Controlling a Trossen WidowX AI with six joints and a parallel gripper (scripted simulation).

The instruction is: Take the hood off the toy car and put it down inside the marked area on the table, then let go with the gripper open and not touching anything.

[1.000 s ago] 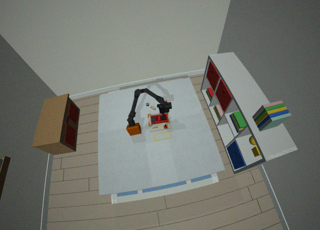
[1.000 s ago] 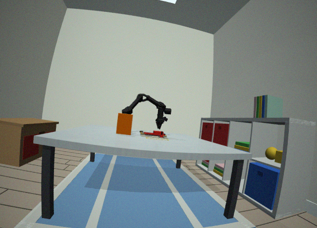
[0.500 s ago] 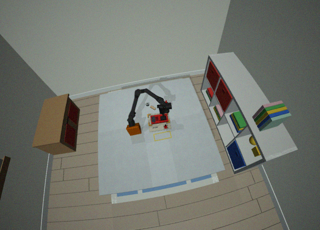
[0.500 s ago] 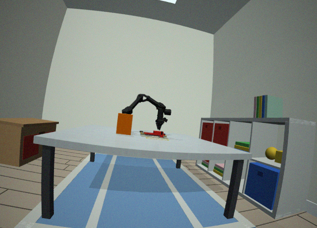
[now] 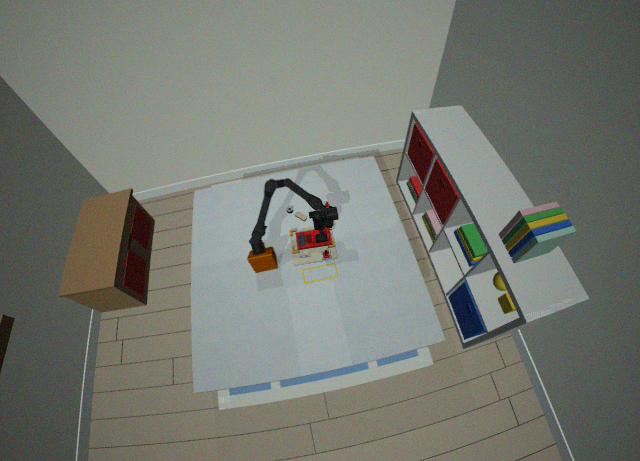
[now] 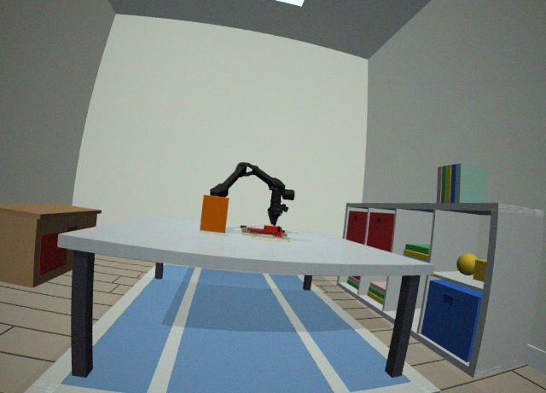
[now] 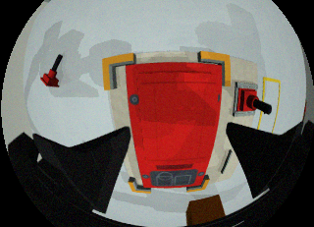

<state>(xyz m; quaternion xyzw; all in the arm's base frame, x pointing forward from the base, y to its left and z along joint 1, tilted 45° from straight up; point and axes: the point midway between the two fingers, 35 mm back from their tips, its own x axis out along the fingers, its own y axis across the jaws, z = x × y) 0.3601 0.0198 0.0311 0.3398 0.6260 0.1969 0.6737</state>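
The red toy car [image 5: 311, 238] [image 6: 262, 230] lies on a beige base plate [image 5: 309, 258] [image 7: 121, 124] with orange corner marks. Its red hood [image 7: 175, 144] sits in place on the car, just behind the grey grille. My gripper [image 5: 323, 227] [image 6: 273, 222] [image 7: 181, 131] is open and empty. It hangs a short way above the car, pointing straight down, with one finger on each side of the car in the wrist view and not touching it. The marked area [image 5: 303, 275] [image 7: 271, 80] is a yellow outlined rectangle on the table next to the base plate.
An orange block [image 5: 262, 260] [image 6: 214, 213] covers the arm's base, left of the car. A small red and black part [image 5: 326, 253] [image 7: 249, 101] sits on the plate beside the car. Another red part [image 7: 51, 77], a ring [image 5: 290, 208] and a tan piece [image 5: 299, 216] lie behind the car. A shelf [image 5: 465, 223] stands to the right.
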